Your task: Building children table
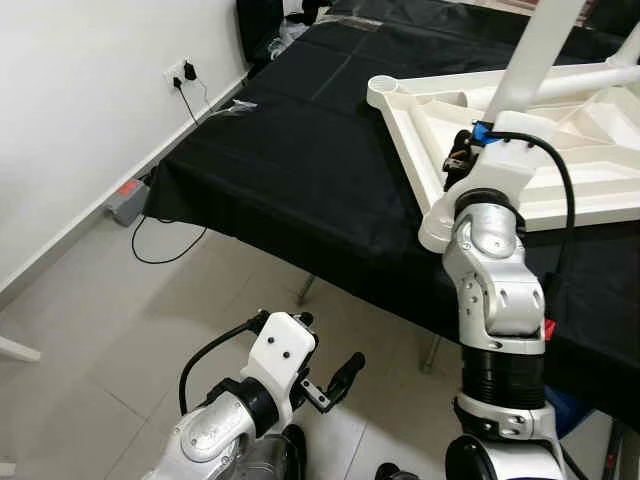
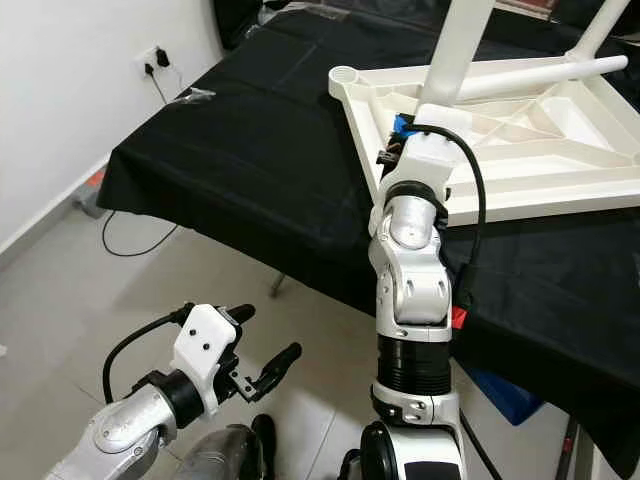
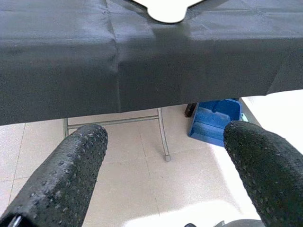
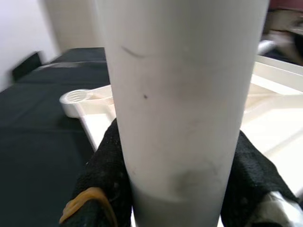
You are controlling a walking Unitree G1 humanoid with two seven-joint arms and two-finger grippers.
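A white children's table top (image 1: 570, 215) lies upside down on a black-covered table (image 1: 300, 160). It has a round leg socket (image 1: 383, 87) at its far-left corner. A white table leg (image 1: 535, 50) rises at a slant from the table top's underside. My right gripper (image 4: 175, 156) is shut on this leg near its lower end, with a black finger (image 4: 106, 165) on each side. A second white leg (image 2: 600, 25) stands at the far right. My left gripper (image 1: 325, 350) hangs low over the floor in front of the table, open and holding nothing.
The black table's front edge (image 3: 142, 101) overhangs thin metal folding legs (image 3: 163, 135). A blue bin (image 3: 215, 120) sits on the tiles under it. At the left, a wall socket with a plug (image 1: 183, 72) and a cable lead down to a grey power strip (image 1: 125, 200).
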